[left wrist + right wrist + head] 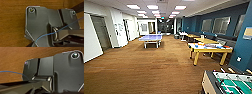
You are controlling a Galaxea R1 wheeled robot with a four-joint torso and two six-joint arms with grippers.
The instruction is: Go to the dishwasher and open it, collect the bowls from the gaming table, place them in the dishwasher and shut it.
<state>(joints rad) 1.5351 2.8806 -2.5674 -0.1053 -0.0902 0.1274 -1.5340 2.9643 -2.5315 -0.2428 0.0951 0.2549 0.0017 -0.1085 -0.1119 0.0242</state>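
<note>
- I am driving over the brown wood-look floor (146,67) of a long hall; my judgement is that this is a travel leg, so smooth steering counts more than arm work.
- The gaming table (210,50), my bench for the bowls, stands right of centre ahead: glossy white top, yellow rim and square yellow legs.
- On that bench I see small blue spots (197,46) among flat, colourful items; they may be the bowls, but they are too blurred to tell.
- Nearer than the bench, at my right, sits the foosball table (229,83) with green field and rods; I would swing wide of its corner.
- Beyond the bench, further left, stands a blue ping-pong table (151,38).
- Of either gripper I cannot tell whether it is spread or pressed together; the wrist views look down on floor, with a thin blue cable (50,34).
- No dishwasher is visible.
</note>
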